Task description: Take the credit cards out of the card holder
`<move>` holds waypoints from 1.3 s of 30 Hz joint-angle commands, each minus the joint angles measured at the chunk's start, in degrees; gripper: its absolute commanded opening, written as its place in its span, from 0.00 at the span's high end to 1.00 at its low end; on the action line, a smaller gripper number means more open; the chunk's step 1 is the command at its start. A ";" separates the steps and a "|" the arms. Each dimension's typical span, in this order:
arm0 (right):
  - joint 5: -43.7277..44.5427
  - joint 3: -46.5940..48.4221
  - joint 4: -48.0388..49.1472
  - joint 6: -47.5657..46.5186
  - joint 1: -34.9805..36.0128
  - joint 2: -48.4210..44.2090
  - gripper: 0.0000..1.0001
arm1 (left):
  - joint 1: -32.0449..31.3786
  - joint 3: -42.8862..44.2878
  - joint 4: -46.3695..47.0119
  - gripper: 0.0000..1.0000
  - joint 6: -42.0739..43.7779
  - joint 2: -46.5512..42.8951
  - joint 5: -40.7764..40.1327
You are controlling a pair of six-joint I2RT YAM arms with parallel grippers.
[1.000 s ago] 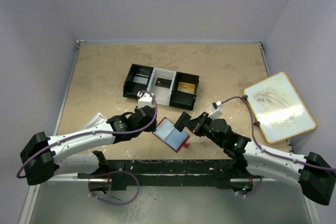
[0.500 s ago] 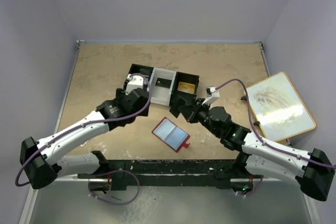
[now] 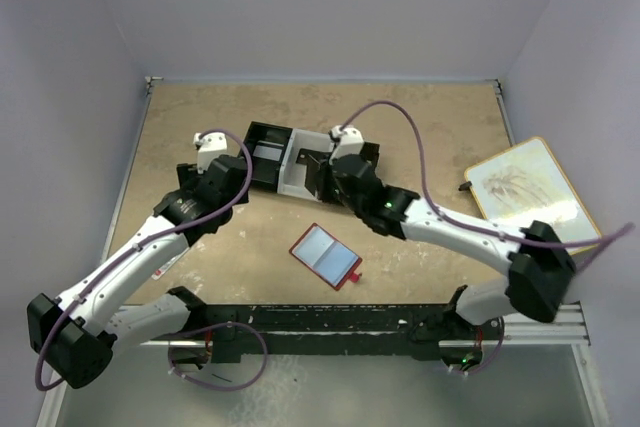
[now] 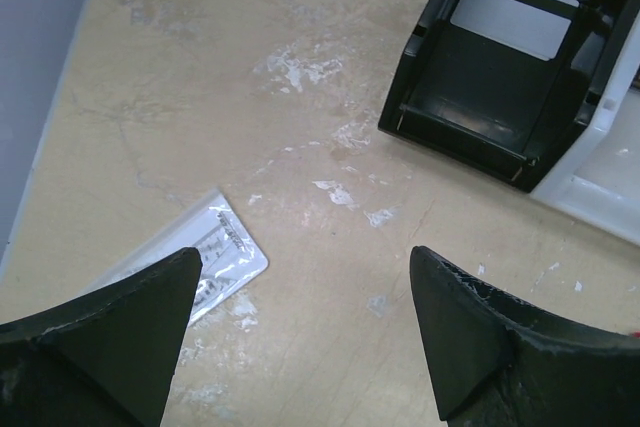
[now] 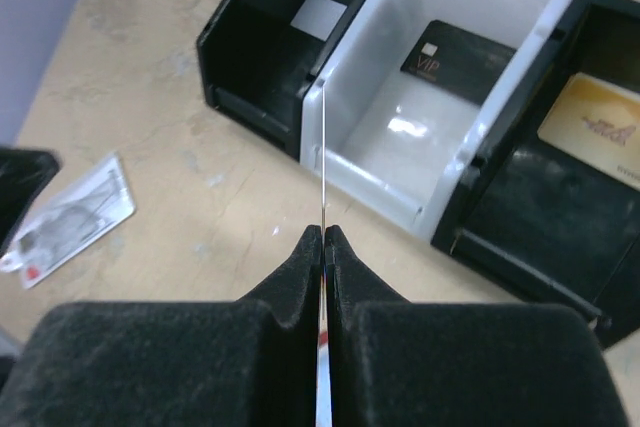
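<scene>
1. Your right gripper (image 5: pixel 323 232) is pinching a credit card (image 5: pixel 323 147) between closed jaws. The card is showing edge-on, as a thin line running out from the fingertips.
2. That card is hanging over the near side of the three-compartment tray (image 5: pixel 385 192). In the right wrist view its far end is lining up with the wall between the left black bin and the white middle bin.
3. Your left gripper (image 4: pixel 305 282) is standing wide open with nothing between its fingers. It is hovering over the table (image 4: pixel 200 97), near the tray's left black bin.
4. The card holder (image 3: pixel 326 256) is lying open and flat on the table with its pale panels facing up. It is sitting near the front edge, between your two arms and well apart from both grippers.
5. The tray is holding three more cards: a pale card (image 4: pixel 515 22) in the left black bin, a black VIP card (image 5: pixel 458 59) in the white bin and a gold card (image 5: pixel 600 117) in the right black bin.
6. A clear plastic packet (image 4: pixel 195 257) is lying flat on the table to the left, apart from the tray.
</scene>
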 commanded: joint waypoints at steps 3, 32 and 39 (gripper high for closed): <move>9.35 18.81 -15.81 -5.62 -0.73 18.18 1.00 | 0.16 0.36 0.45 0.17 -0.77 -1.55 -5.68; 20.30 26.17 -21.18 -26.16 -1.53 28.69 1.00 | 0.16 0.35 0.90 0.19 0.74 -0.52 -2.43; 12.39 22.82 -5.12 -41.39 -1.62 26.94 1.00 | 0.17 0.41 0.87 0.20 0.75 -0.92 -2.68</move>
